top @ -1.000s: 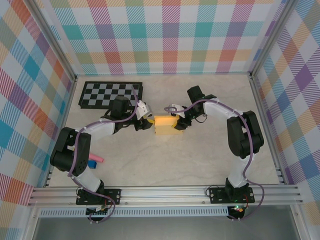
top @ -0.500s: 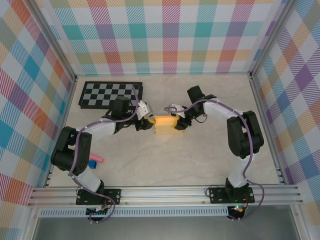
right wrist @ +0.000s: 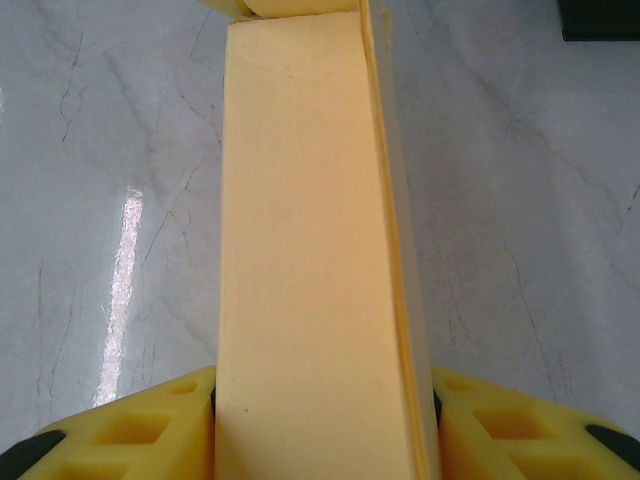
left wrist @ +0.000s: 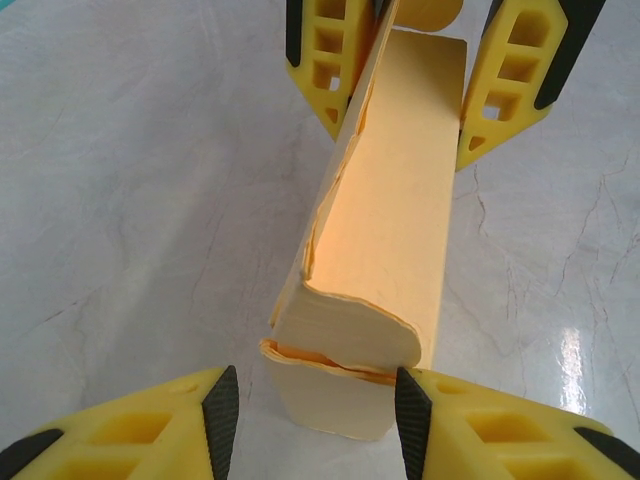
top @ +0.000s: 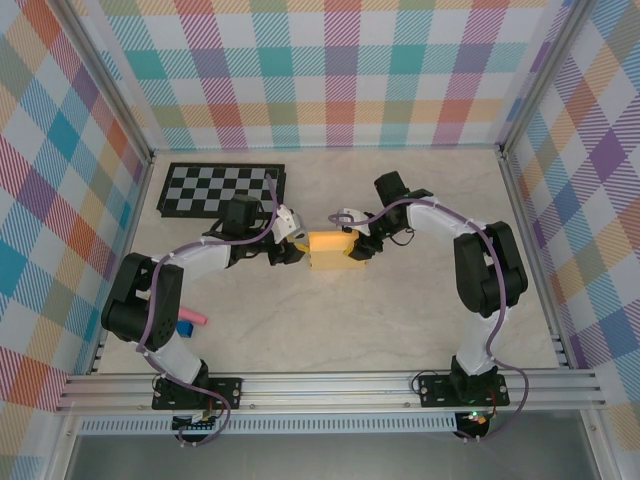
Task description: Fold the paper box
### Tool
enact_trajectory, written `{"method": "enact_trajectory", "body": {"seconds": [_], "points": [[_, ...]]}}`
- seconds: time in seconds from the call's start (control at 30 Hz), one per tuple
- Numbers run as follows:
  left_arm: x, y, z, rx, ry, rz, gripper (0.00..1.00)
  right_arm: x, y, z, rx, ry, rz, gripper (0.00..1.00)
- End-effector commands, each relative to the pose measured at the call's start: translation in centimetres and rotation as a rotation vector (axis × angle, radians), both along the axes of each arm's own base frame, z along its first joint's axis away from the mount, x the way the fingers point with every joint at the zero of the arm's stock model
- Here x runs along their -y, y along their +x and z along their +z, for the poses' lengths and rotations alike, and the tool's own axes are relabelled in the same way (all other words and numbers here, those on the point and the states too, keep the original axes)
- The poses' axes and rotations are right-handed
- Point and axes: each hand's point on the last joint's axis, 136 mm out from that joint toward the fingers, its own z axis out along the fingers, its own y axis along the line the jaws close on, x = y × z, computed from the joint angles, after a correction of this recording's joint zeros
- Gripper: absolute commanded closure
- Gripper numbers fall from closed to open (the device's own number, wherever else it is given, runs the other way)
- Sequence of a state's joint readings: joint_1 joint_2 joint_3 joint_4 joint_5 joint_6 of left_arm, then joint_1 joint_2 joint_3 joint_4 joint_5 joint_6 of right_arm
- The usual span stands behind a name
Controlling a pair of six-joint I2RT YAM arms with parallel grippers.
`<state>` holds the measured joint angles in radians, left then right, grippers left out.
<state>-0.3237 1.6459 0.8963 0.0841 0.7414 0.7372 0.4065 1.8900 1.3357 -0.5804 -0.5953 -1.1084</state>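
At frame centre the paper box [top: 328,250] sat on the bench [top: 400,320] — right gripper [right wrist: 322,420] fingers clamped on one end, left gripper [left wrist: 318,400] fingers straddling the other, a slight gap on one side.

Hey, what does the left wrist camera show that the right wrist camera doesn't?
Left wrist: the box's near end, with its flap curled and untucked. That end sits between the left gripper's open jaws, with a gap on one side. The right gripper clamps the far end.
Right wrist: one long smooth face of the box running away from the jaws clamping it, plus a dark corner at top right that I can't identify.
Both: the box lying on the marble table, held by the right gripper.
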Motion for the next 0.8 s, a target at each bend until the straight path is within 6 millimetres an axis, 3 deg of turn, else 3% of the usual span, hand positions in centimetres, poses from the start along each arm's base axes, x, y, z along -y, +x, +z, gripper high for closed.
{"method": "enact_trajectory", "body": {"seconds": [0.0,0.23,0.43,0.57,0.77], "points": [[-0.4,-0.1,0.4,0.023,0.000,-0.011,0.53,0.4,-1.4,-2.7,-0.090,-0.042,0.016,0.52],[-0.7,-0.8,3.7,0.047,-0.055,-0.023,0.52,0.5,-1.5,-2.8,-0.087,-0.048,0.015,0.52],[-1.8,-0.3,6.3,0.083,-0.096,0.007,0.52,0.4,-1.4,-2.8,-0.088,-0.045,0.016,0.52],[-2.0,1.1,6.1,0.104,-0.081,0.027,0.52,0.4,-1.4,-2.7,-0.084,-0.044,0.019,0.52],[-0.2,2.6,5.1,0.076,-0.101,-0.004,0.52,0.4,-1.5,-2.6,-0.084,-0.044,0.020,0.52]]}}
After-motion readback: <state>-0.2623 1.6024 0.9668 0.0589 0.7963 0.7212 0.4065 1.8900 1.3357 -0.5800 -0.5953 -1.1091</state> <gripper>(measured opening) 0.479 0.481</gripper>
